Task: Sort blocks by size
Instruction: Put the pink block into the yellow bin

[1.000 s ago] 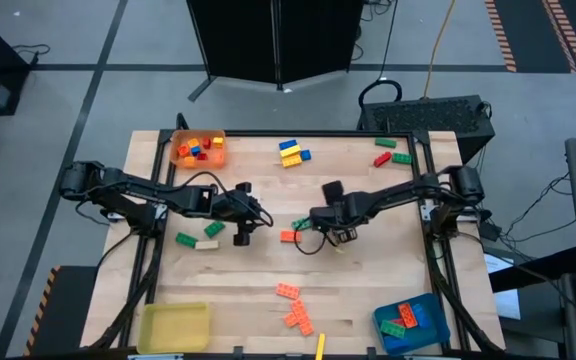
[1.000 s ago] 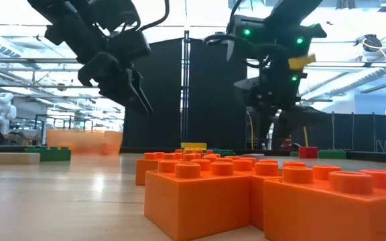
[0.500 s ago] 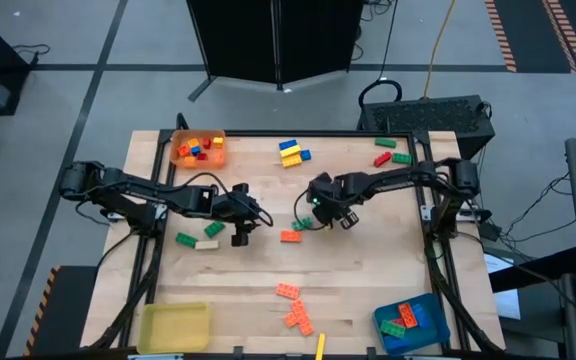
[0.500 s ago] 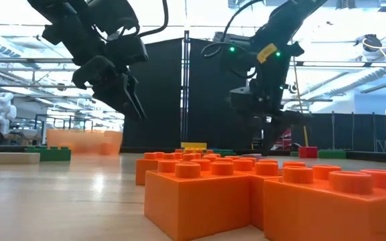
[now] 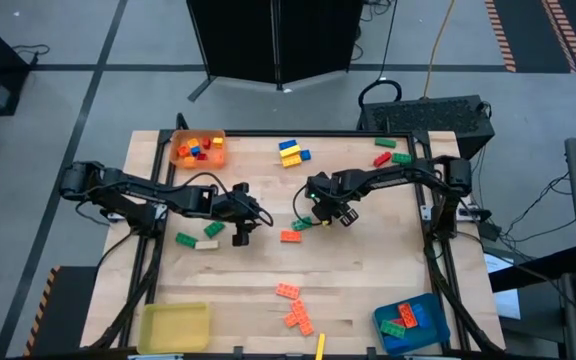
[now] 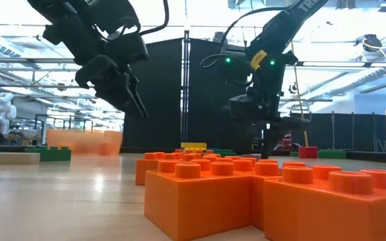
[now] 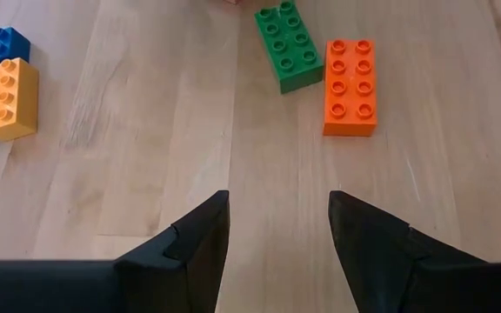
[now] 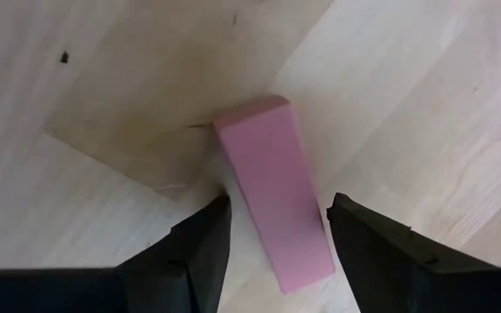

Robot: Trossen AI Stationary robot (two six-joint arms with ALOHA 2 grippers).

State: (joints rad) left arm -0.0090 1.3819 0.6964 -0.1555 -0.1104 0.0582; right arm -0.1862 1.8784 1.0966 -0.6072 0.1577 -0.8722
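Note:
My right gripper stands open over a smooth pink block lying on the wood. Its fingers sit either side of the block's near end, and the block slants across the gap. In the high view this gripper points down at mid-table, right of a green block and an orange block. My left gripper hangs open above bare wood left of those two, which lie ahead of its fingers: the green block and the orange block. My right gripper comes at the pink block from above, pointing down. The block's near end lies close beside one finger. I cannot tell whether that finger touches it. The block lies flat on the table.
An orange tray with small blocks is far left, a yellow tray near left, and a blue tray with blocks near right. Loose blocks: yellow and blue at the far edge, red and green far right, orange ones near the front, and green and cream on the left.
My right gripper has swung toward the table's far edge and a little to the left. It has sunk lower and rolled about its wrist, with its finger gap unchanged. The left arm has kept still.

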